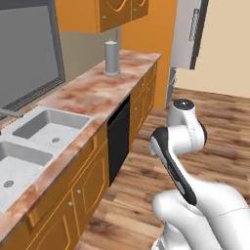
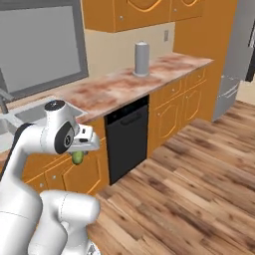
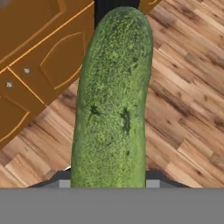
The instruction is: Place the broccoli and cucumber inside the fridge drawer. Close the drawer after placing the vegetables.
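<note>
- Gripper (image 2: pixel 79 152): you are looking at it clamped on the cucumber, held out in front of the arm's elbow in the right base view, level with the lower cabinet fronts.
- Cucumber (image 3: pixel 113 100): it is sitting between the two fingers (image 3: pixel 64 183) and running straight out along the hand's line of sight, its rounded far end pointing towards the top of the hand view. In the right base view you are seeing just its green end (image 2: pixel 77 158) poking out below the hand.
- Under the hand: wooden floor (image 3: pixel 183 109) is lying beneath the cucumber, with orange cabinet doors (image 3: pixel 39 57) beside it.
- Counter (image 1: pixel 93 93): it is running along the wall with a double sink (image 1: pixel 34 139) and a grey cylinder (image 1: pixel 112 57) standing on it, all well apart from the hand.
- Dishwasher (image 2: pixel 127 137): its black front is sitting under the counter, just beyond the hand.
- Fridge (image 1: pixel 188 34): you are seeing its grey door at the far end of the counter.
</note>
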Robot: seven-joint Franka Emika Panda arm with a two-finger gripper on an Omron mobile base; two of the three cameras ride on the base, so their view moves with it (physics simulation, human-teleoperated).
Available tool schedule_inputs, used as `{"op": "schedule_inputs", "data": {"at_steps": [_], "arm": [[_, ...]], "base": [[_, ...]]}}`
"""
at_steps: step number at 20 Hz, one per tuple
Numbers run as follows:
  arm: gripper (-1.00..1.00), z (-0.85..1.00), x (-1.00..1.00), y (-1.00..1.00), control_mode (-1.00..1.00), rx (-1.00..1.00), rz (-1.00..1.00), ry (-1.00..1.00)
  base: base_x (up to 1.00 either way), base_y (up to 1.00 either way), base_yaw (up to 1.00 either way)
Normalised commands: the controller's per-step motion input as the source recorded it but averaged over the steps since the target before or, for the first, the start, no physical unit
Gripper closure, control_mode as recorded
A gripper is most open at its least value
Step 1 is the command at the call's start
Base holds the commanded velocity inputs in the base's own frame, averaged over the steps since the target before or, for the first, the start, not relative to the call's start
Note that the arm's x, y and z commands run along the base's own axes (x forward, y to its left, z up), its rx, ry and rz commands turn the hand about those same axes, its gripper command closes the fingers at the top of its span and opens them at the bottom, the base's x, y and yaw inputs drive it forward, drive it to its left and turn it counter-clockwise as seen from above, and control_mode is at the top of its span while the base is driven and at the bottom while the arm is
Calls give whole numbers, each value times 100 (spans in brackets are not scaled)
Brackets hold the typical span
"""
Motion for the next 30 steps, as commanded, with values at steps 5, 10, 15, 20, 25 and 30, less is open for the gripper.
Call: {"op": "schedule_inputs", "data": {"at_steps": [5,10,15,20,25,30], "arm": [[100,0,0,0,100,0,0,0],[100,0,0,0,100,0,0,0],[100,0,0,0,100,0,0,0],[100,0,0,0,100,0,0,0],[100,0,0,0,100,0,0,0],[100,0,0,0,100,0,0,0]], "base": [[75,0,-48],[78,0,-46],[98,1,-38],[100,0,-24],[100,-1,-14],[100,0,-4]]}}
